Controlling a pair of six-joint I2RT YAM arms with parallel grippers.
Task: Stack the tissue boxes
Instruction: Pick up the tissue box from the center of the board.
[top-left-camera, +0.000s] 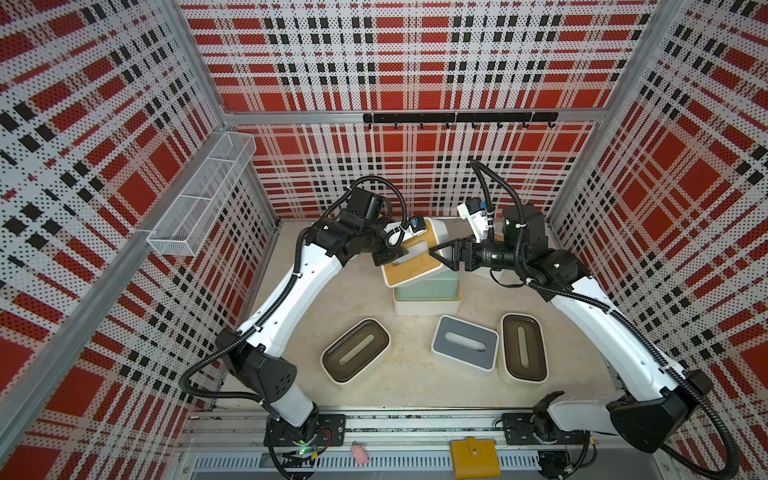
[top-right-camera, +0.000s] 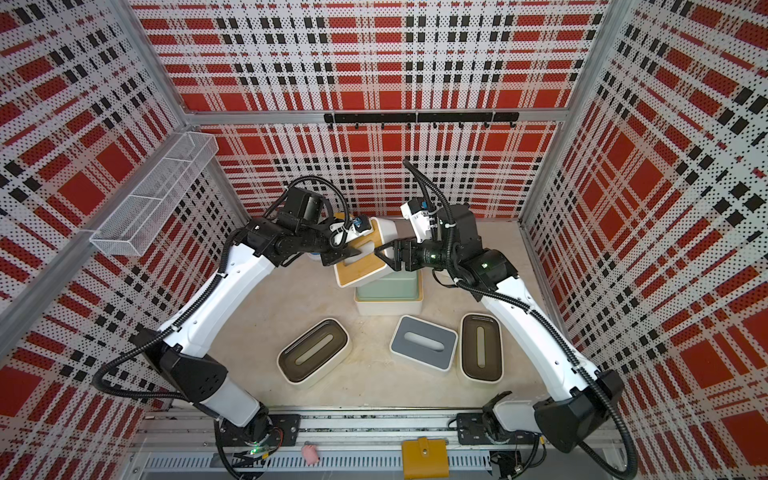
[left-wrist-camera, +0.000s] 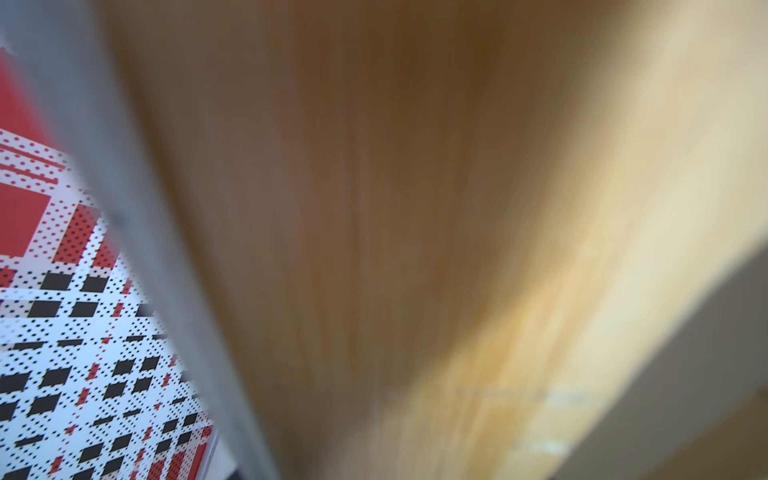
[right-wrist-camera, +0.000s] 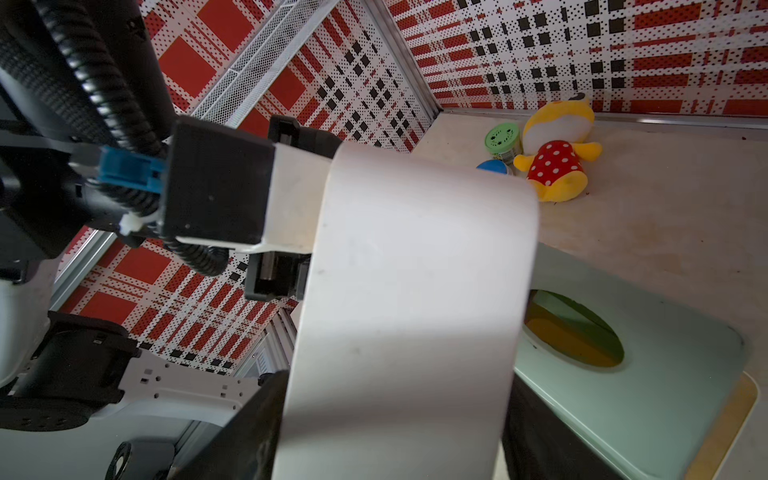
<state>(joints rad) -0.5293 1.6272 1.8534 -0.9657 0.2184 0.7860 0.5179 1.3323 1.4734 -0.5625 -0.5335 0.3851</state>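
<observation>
Two robot arms meet over a part-built stack near the middle of the table (top-left-camera: 353, 299), seen from above. The left claw (top-left-camera: 390, 255), reaching in from 9 o'clock, is clenched on the bamboo-lidded white box (top-left-camera: 415, 266), which hangs tilted over the pale-green box (top-left-camera: 428, 286), itself seated on a cream box (top-left-camera: 426, 308) with a bamboo lid. The right claw (top-left-camera: 439, 255) comes in from 3 o'clock with its jaws spread about the raised box's end wall; whether they have bitten yet cannot be told. Three more boxes wait flat on the table on the near side of the stack: a brown-lidded box (top-left-camera: 355, 351) at 7 o'clock, a grey-lidded box (top-left-camera: 464, 348) at 5 o'clock and a second brown-lidded box (top-left-camera: 523, 353) just beside it at 4 o'clock. The boxes look like stiff, hollow shells, light for their bulk and unlikely to give under a squeeze, but their smooth, rounded walls may well slip in a pinch, and a lid may sit loose enough to shift. The safest hold is judged to be across the two short ends, one claw to each, or by the rim of the oval slot. The tilted box needs levelling and squaring to the green lid before release, lest it slide off.
</observation>
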